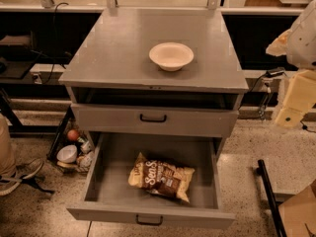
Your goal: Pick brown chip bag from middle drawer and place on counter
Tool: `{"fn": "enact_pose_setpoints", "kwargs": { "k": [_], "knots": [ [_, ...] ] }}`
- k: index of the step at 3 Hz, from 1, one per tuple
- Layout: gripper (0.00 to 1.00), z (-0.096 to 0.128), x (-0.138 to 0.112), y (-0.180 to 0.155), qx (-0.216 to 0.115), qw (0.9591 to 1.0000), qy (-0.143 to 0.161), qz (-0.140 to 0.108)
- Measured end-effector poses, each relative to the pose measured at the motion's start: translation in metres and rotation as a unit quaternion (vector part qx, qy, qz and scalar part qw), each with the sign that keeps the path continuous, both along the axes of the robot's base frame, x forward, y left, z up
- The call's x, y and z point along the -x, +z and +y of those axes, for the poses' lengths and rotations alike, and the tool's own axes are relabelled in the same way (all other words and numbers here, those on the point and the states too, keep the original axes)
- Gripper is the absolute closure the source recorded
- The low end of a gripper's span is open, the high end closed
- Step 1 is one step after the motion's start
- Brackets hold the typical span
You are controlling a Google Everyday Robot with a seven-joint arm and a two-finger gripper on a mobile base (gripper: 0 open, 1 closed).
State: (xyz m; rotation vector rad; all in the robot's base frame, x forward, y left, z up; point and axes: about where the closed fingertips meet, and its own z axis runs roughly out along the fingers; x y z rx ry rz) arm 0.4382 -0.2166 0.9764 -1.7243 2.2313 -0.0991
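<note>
The brown chip bag [161,177] lies flat inside the open middle drawer [103,194], right of its centre, tilted with its far end to the left. The drawer is pulled fully out at the bottom of the grey cabinet. The counter [113,48] is the cabinet's flat grey top, with a white bowl [171,56] on it right of centre. My gripper [292,107] is at the right edge of the view, pale yellow under the white arm [302,36]. It hangs beside the cabinet's right side, above and well to the right of the bag, touching nothing.
A shut grey drawer front with a black handle [153,118] sits above the open drawer. A basket of small items [74,149] stands on the floor at the left. A person's shoe [17,174] is at far left. A black bar [269,196] and cardboard [298,214] are at lower right.
</note>
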Motion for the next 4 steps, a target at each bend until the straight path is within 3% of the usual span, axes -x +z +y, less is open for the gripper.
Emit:
{"fn": "enact_pose_setpoints", "kwargs": {
  "k": [2, 3, 4],
  "knots": [
    [0.0, 0.004, 0.001, -0.009, -0.015, 0.9998, 0.006, 0.011],
    [0.0, 0.025, 0.004, -0.055, -0.063, 0.9963, 0.028, 0.053],
    [0.0, 0.062, 0.02, -0.119, -0.126, 0.9842, 0.052, 0.113]
  ]
}}
